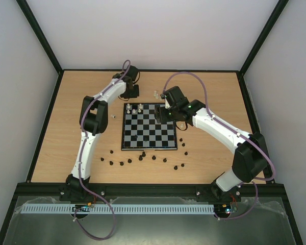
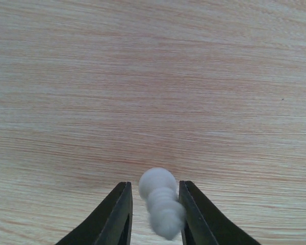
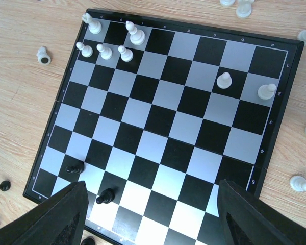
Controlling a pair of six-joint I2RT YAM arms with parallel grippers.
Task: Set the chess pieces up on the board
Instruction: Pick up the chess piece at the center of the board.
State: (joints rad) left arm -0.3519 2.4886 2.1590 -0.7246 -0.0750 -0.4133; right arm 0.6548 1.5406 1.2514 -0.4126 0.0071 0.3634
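Hovering low over the wooden table (image 2: pixel 143 76), the left gripper (image 2: pixel 155 185) had a white pawn (image 2: pixel 160 206) between its narrowly parted jaws. The pawn leaned against the right-hand finger (image 2: pixel 194 214), with a thin gap on the other side, so whether it was truly pinched could not be told. In the overhead view this gripper sat beyond the far left corner of the board (image 1: pixel 149 133), off its edge.

The right gripper (image 3: pixel 152 186) hung above the board's far right part with its jaws spread wide and nothing between them. Below it, five white pieces (image 3: pixel 104 51) clustered in one corner of the board, and two more white ones (image 3: pixel 224 80) stood near the opposite side. Two black pieces (image 3: pixel 106 195) stood on squares close to the fingers. Other white pieces (image 3: pixel 299 182) lay on the table around the board, and a scatter of black pieces (image 1: pixel 143 158) lay along its near edge.
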